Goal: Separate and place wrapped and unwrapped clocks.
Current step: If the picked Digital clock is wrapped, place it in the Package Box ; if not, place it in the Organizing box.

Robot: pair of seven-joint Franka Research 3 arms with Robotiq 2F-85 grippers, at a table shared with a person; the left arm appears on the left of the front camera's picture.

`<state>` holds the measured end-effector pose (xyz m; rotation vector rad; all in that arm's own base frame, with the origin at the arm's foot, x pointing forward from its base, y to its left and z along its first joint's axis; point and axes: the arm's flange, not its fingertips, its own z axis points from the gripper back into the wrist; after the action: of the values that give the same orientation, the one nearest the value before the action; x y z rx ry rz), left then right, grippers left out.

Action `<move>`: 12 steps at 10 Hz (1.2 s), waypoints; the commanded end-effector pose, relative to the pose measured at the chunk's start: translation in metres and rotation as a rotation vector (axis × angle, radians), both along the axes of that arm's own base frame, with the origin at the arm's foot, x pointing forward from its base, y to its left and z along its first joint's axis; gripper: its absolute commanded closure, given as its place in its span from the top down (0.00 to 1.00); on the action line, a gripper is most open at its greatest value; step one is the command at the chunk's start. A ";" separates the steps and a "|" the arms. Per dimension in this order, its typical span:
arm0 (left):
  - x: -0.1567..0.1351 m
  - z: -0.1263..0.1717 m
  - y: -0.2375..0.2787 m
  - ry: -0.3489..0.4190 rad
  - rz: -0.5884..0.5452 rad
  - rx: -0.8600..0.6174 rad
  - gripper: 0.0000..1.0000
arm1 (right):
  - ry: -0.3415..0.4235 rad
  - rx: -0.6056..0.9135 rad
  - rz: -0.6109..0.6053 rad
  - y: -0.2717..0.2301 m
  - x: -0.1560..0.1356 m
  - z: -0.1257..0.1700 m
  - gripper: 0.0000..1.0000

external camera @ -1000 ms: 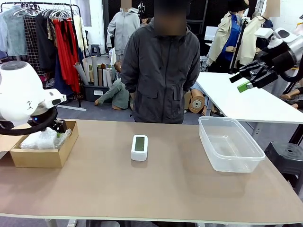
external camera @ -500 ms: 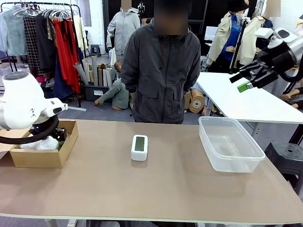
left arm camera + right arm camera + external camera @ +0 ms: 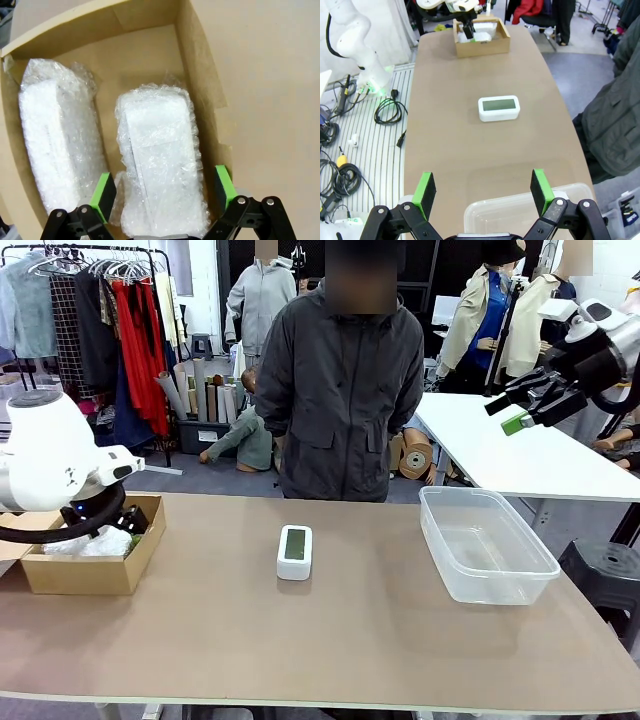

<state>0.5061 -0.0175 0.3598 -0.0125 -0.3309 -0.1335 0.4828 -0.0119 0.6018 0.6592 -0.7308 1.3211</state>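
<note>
Two wrapped clocks, white bundles in bubble wrap, lie side by side in the cardboard box [image 3: 195, 75]. One bundle [image 3: 162, 165] sits between the green pads [image 3: 103, 192] of my left gripper [image 3: 164, 197], which is open around it. The other bundle [image 3: 55, 145] lies beside it. In the front view the left gripper [image 3: 128, 520] is down inside the box [image 3: 90, 575]. The bare white clock [image 3: 295, 551] with the grey-green screen lies face up at the table's middle, also seen as the clock [image 3: 499, 108]. My right gripper [image 3: 483, 195] is open and empty, held high at the right [image 3: 502, 416].
A clear plastic tub [image 3: 485, 540] stands on the right of the table, below my right gripper; its rim [image 3: 520, 212] is in the right wrist view. A person in a dark jacket [image 3: 340, 390] stands at the far edge behind the bare clock.
My left gripper has sunk lower into the cardboard box, and the wrapped bundle that stood above the rim now lies down inside. The right arm has not moved.
</note>
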 end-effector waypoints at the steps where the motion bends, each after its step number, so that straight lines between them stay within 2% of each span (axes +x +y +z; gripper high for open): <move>1: 0.000 0.020 -0.007 -0.005 -0.003 0.005 1.00 | -0.003 0.003 0.005 0.001 0.000 0.001 1.00; 3: 0.003 0.042 -0.017 -0.036 -0.010 0.001 1.00 | -0.003 0.003 0.005 0.001 0.000 0.001 1.00; 6: 0.004 0.060 -0.029 0.012 -0.019 -0.022 1.00 | -0.003 0.003 0.005 0.001 0.000 0.001 1.00; 7: 0.004 0.052 -0.024 -0.026 -0.028 -0.008 1.00 | -0.003 0.003 0.005 0.001 0.000 0.001 1.00; 12: 0.004 0.052 -0.024 -0.026 -0.028 -0.008 1.00 | -0.003 0.003 0.005 0.001 0.000 0.001 1.00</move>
<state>0.5114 -0.0443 0.4129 -0.0267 -0.3409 -0.1595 0.4828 -0.0118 0.6018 0.6592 -0.7307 1.3212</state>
